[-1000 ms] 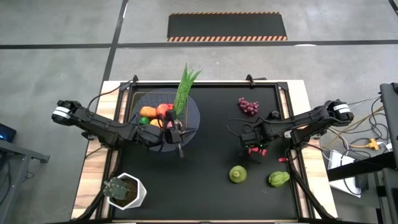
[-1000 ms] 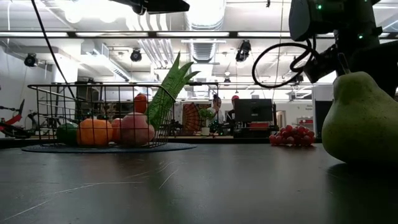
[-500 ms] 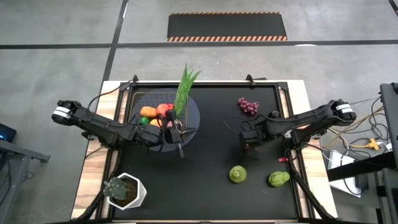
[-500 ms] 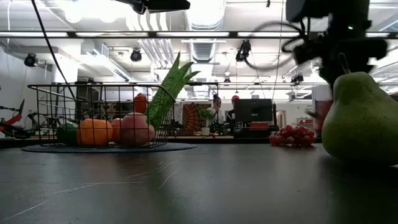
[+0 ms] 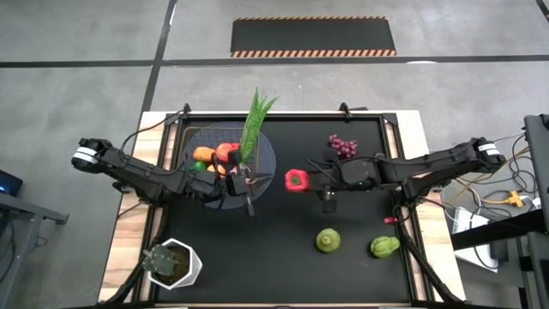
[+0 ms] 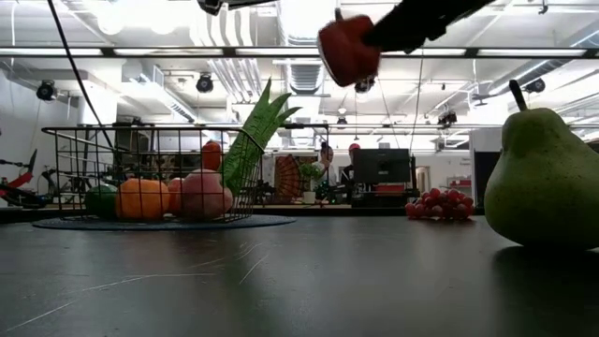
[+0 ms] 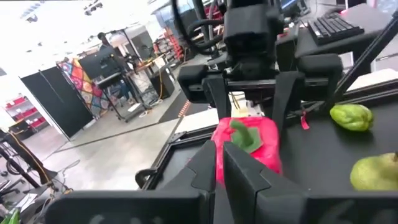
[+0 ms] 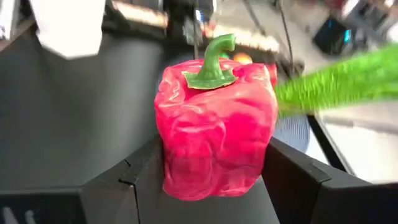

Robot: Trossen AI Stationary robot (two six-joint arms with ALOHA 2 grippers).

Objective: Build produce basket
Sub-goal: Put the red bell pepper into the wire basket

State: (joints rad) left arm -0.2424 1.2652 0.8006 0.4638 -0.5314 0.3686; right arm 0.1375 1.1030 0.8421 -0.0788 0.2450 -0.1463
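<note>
Right pincer (image 5: pixel 302 180) closed on a red bell pepper (image 5: pixel 296 180), held above the tabletop (image 5: pixel 292 257) just beside the basket (image 5: pixel 225 163) — evidently in transit toward it, on the side facing the grapes (image 5: pixel 342 146). In the right wrist view the pepper sits between the fingers with its green stem projecting away from the pincer; its long axis runs stem to base. Left pincer (image 5: pixel 247 193) hangs shut and empty well above the basket, not touching it.
</note>
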